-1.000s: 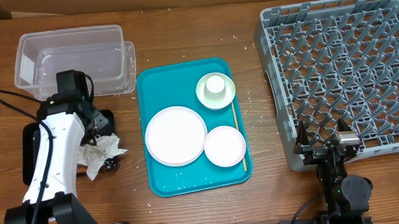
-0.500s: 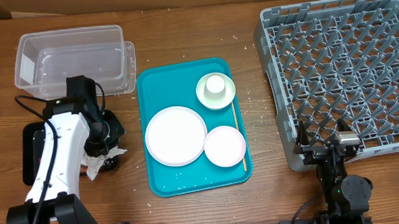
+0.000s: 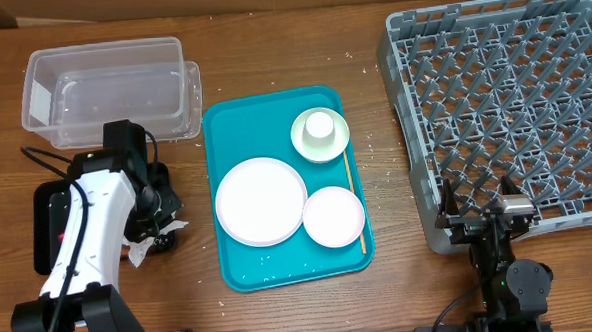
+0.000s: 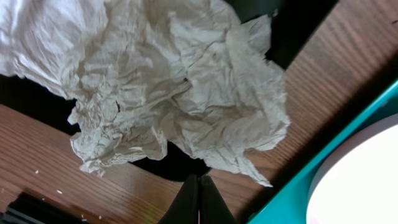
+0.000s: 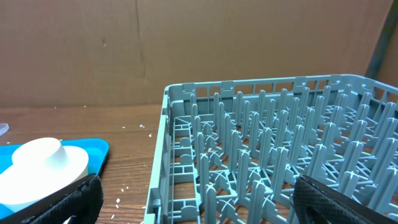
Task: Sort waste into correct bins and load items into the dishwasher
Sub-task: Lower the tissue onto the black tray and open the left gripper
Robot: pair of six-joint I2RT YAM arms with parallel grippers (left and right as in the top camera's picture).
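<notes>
Overhead, teal tray (image 3: 234, 129) holding plates (image 3: 260, 201) and cup (image 3: 319, 126), left gripper (image 4: 199, 186) closed near napkin (image 4: 180, 87), right gripper (image 3: 476, 210) wide.

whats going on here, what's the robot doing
The left end effector hangs shut just above a crumpled napkin on the black tray, apparently gripping nothing. A large plate, a smaller plate and a cup sit on the teal tray. The right end effector is open beside the grey rack.

We can read no text, brand, number or sign anywhere; the pale patch (image 3: 39, 97) on the clear tub (image 3: 101, 46), left of the tray (image 3: 230, 259), stays illegible.
</notes>
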